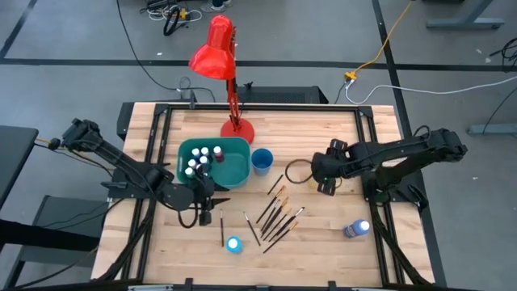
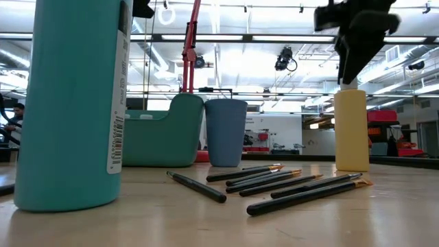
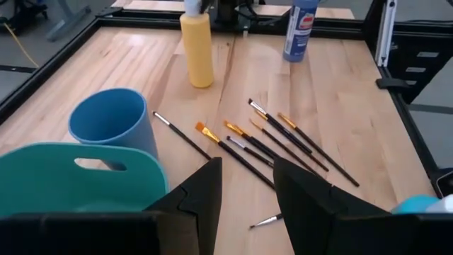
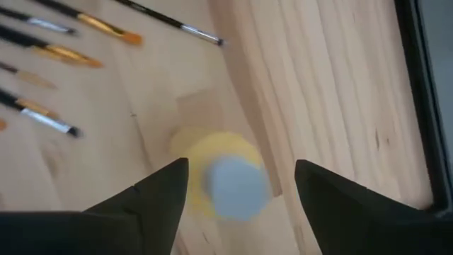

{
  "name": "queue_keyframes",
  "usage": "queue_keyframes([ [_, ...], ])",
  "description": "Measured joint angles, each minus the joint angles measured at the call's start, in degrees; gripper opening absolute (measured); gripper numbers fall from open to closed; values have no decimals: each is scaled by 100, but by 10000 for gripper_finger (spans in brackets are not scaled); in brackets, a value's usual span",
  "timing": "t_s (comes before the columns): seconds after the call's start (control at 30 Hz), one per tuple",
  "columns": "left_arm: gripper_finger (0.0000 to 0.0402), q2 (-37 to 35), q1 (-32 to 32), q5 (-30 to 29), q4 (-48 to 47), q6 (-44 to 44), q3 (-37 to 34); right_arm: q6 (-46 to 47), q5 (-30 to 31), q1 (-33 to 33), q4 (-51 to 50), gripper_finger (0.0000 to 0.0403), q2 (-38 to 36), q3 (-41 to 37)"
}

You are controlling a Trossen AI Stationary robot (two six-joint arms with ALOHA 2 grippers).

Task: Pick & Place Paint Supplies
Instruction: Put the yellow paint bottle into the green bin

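The right gripper (image 4: 241, 185) is hanging directly above the yellow bottle (image 4: 216, 180), its fingers spread wide on both sides of the cap and not touching it. This bottle is standing upright on the table (image 1: 323, 234), to the right of the blue cup (image 1: 262, 160). The brushes (image 1: 275, 214) are lying scattered in front of the cup, and two more bottles (image 1: 356, 229) are standing further away from it. The left gripper (image 3: 244, 185) is waiting with its fingers apart just at the front edge of the teal bin (image 1: 234, 170), which is touching the cup's left side and holding several small white-capped bottles (image 1: 202, 158)
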Motion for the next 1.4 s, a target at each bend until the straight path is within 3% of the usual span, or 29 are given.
queue_keyframes([
  [0.3, 137, 0, 0, 0, 1, -125, 0, 250, -684, -558, 134, 260, -2, -28],
  [0.5, 137, 2, 0, 2, -8, -125, 0, 369, -1085, -642, 186, 204, -2, -29],
  [0.73, 137, 2, 0, 144, -12, -124, 2, 382, -1120, -641, 158, 122, -4, -29],
  [0.9, 137, 4, -2, 177, -12, -125, 2, 335, -1156, -640, 371, 122, -4, -33],
  [1.17, 137, 7, -2, 166, -12, -122, 4, -768, -2353, -622, 1874, 122, 7, 307],
  [1.4, 137, 7, -2, 161, -12, -103, 4, -1577, -2190, -570, 2656, 122, 38, 1107],
])
